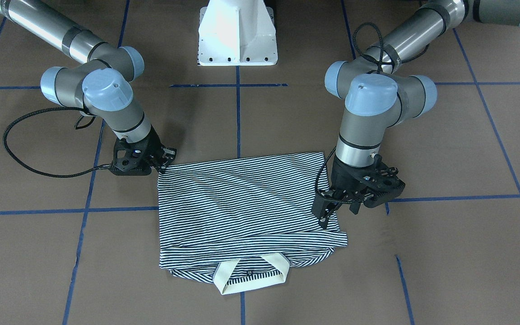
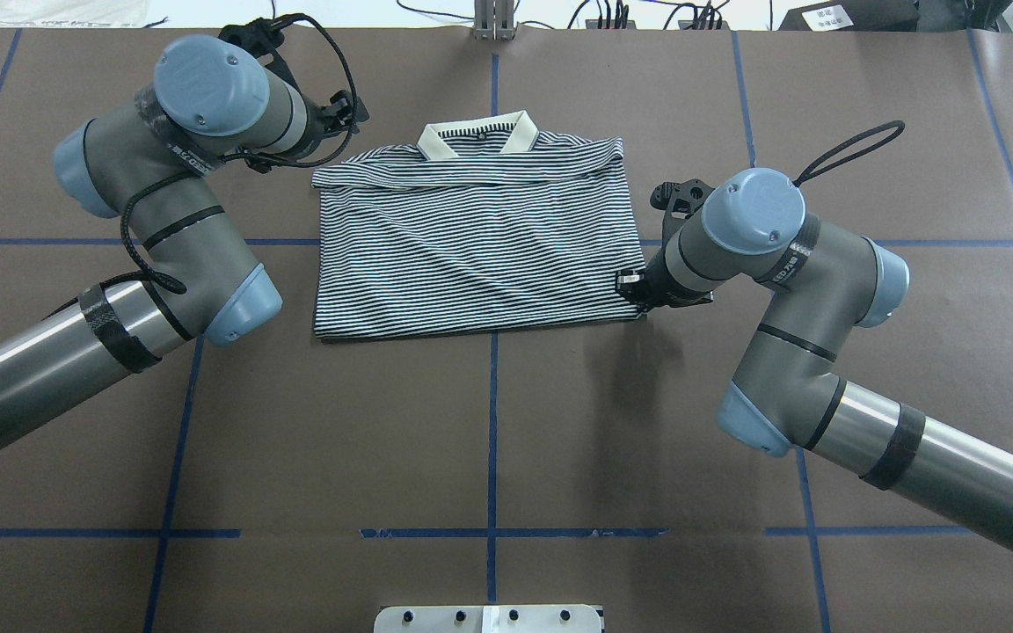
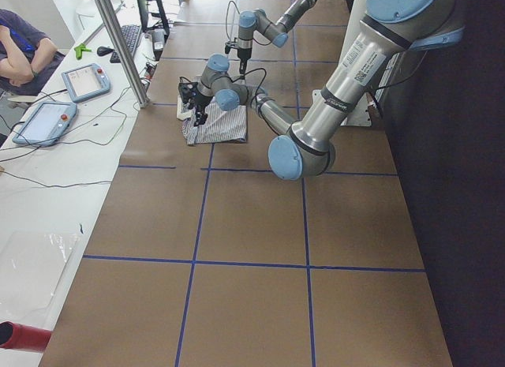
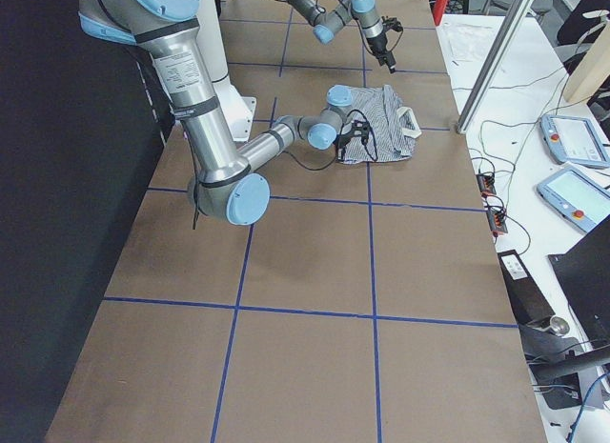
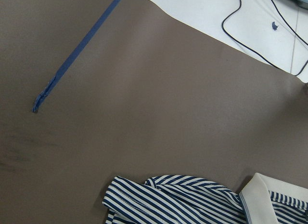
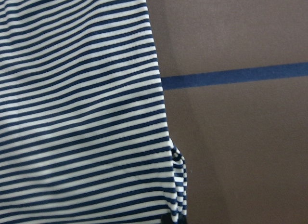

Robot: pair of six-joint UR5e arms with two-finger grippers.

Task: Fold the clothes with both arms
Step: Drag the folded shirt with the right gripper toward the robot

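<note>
The striped polo shirt (image 2: 471,246) lies flat on the desk (image 2: 489,440) between the two hands, in a compact rectangle, with its cream collar (image 2: 476,141) on the side far from the robot. The right hand (image 1: 163,166) stands low at the corner of the shirt nearest to the robot, and its fingertips touch the cloth edge there. It is pinching the corner. The left hand (image 1: 325,219) is at the opposite end, just beside the shoulder corner next to the collar, with its tips pointing down over the edge. It is spread open, and its wrist view shows mostly bare desk, with cloth only at the bottom and no fingers. An upper layer of cloth ends just before the collar, so I judge that the fold is mostly done. The fabric looks thin, light and very soft, so it will sag and slide over itself and keep no shape when lifted. Such cloth is best taken at corners or along a doubled edge, catching all layers directly under the fingertips, and both hands should rise together so the layers do not slip open.
</note>
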